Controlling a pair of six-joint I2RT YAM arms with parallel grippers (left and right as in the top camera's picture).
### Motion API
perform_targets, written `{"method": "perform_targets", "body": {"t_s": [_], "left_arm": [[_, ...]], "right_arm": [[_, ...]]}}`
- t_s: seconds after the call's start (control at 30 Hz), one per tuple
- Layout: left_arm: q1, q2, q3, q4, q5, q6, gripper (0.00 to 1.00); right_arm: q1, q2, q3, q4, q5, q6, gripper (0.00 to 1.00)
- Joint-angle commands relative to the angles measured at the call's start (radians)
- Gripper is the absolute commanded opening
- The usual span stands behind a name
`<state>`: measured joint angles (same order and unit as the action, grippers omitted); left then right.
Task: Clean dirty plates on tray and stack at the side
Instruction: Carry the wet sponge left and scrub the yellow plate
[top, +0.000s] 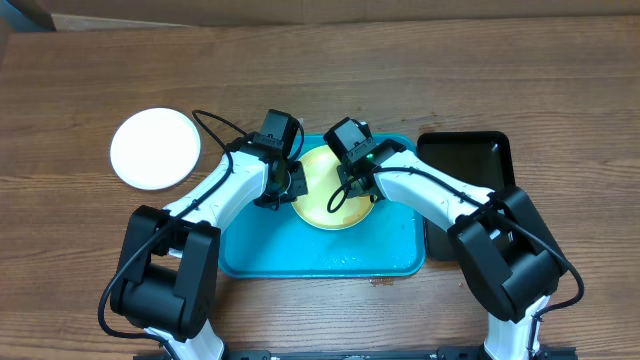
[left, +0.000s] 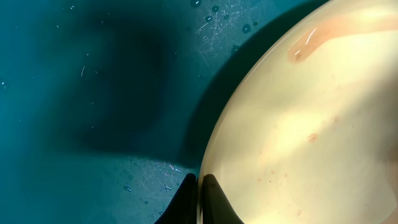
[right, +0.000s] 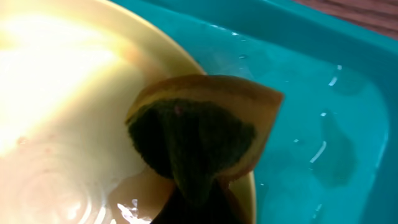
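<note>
My left fingers (left: 208, 198) pinch the left rim of the yellow-green plate (top: 322, 203) lying in the blue tray (top: 250, 250), while my right fingers (right: 186, 202), closed on a sponge (right: 199, 134), rest at its far-right edge, with the smeared middle leftward of the sponge.

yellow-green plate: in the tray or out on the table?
In the tray. Overhead, the yellow-green plate lies inside the tray rim; left gripper pinches its edge, right gripper holds a sponge on it.
</note>
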<state>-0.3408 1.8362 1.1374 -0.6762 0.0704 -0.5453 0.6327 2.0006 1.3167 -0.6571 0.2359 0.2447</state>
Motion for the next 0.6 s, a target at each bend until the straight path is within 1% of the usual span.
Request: {"method": "perform_targets", "body": {"t_s": [0.0,0.07,0.13,0.27,0.43,0.57], "left_arm": [[-0.006,-0.025,-0.003,0.001,-0.019,-0.001,0.04],[-0.007,-0.025,-0.003,0.003,-0.022,-0.001,0.04],[-0.007,-0.025,-0.004,0.004,-0.023,-0.001,0.04],[-0.006,-0.025,-0.003,0.002,-0.026,0.007,0.04],[-0.006,-0.025,-0.004,0.001,-0.026,0.008,0.05],[-0.007,-0.025,-0.004,0.0,-0.026,0.015,0.05]], "right_arm": [[0.001,0.028,0.013,0.006,-0.169,-0.018,0.04],[0.001,0.028,0.013,0.018,-0.276,-0.017,0.04],[0.001,0.028,0.013,0.024,-0.319,-0.017,0.04],[-0.006,0.021,0.045,0.008,-0.327,-0.018,0.04],[-0.043,-0.016,0.171,-0.068,-0.324,-0.063,0.04],[-0.08,-0.038,0.251,-0.13,-0.324,-0.067,0.04]]}}
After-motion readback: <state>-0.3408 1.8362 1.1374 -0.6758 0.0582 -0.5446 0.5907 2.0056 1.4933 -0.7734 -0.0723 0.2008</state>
